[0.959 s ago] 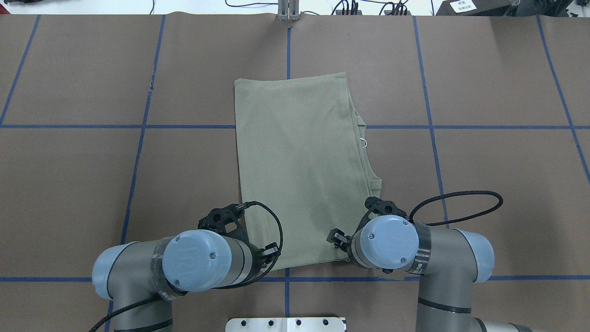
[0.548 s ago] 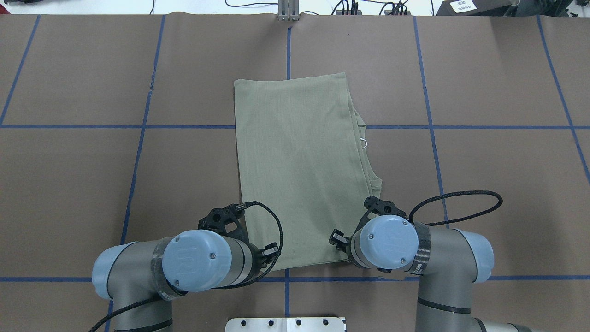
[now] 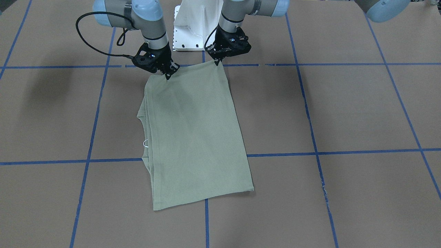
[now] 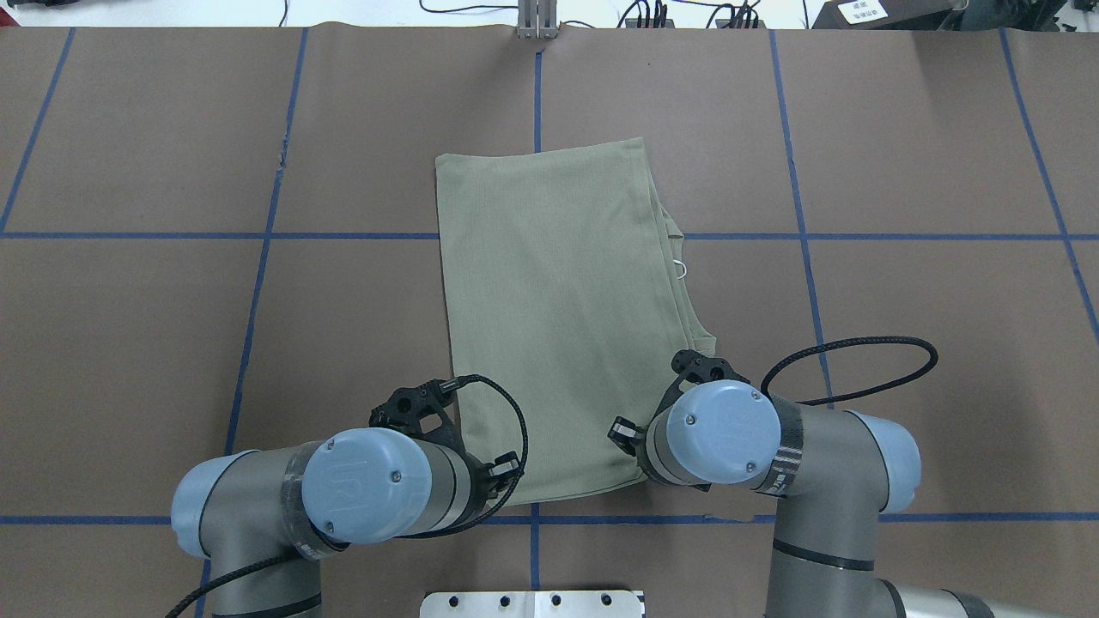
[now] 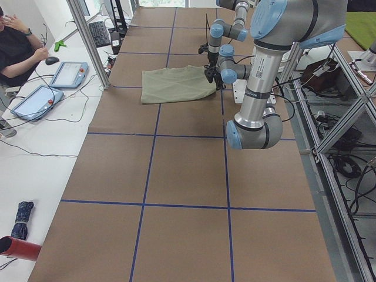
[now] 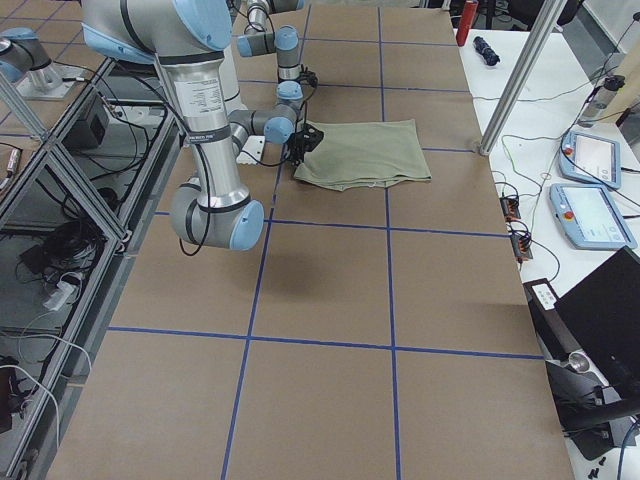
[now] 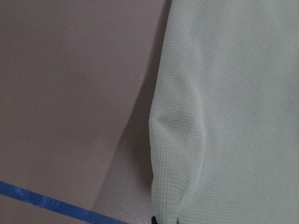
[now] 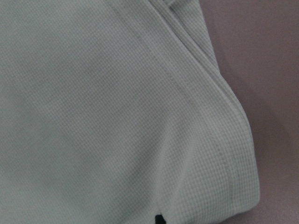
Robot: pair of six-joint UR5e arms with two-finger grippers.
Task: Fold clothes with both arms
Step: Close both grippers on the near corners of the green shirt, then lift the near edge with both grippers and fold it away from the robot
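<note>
2 pincers on shirt corners

The shirt is matt, finely waffle-knit cloth on a matt brown paper-like table cover crossed by smooth blue tape, while the arms are dull grey metal with smooth, satin light-blue plastic caps and a black braided cable.

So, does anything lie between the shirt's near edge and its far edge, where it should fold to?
Nothing visible does. The left gripper and right gripper pinch the shirt at its near corners; nothing lies on the cloth ahead. A white tag loop only sticks out sideways.
</note>
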